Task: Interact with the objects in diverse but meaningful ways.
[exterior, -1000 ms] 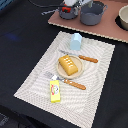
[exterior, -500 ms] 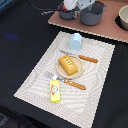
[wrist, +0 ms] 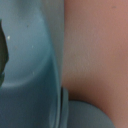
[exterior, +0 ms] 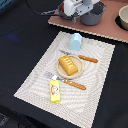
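My gripper (exterior: 70,10) hangs low over the pinkish board (exterior: 107,30) at the back, close beside the grey two-handled pot (exterior: 93,15), on the exterior view's left of it. Its fingers are too blurred to read. The wrist view is filled by the pot's grey-blue wall (wrist: 27,65) and the board (wrist: 97,50). On the striped mat (exterior: 35,82), a pale blue carton (exterior: 75,41) stands upright. An orange-yellow bread loaf (exterior: 69,65) lies on a round tan plate (exterior: 60,71). A yellow butter block (exterior: 55,91) lies near the mat's front.
Two wooden-handled pieces of cutlery flank the plate, one behind it (exterior: 86,58) and one in front of it (exterior: 71,83). A cream bowl (exterior: 123,17) sits at the back on the exterior view's right. A black cloth (exterior: 20,45) surrounds the mat.
My gripper has moved down at the back. The carton, loaf, butter and cutlery have stayed where they were.
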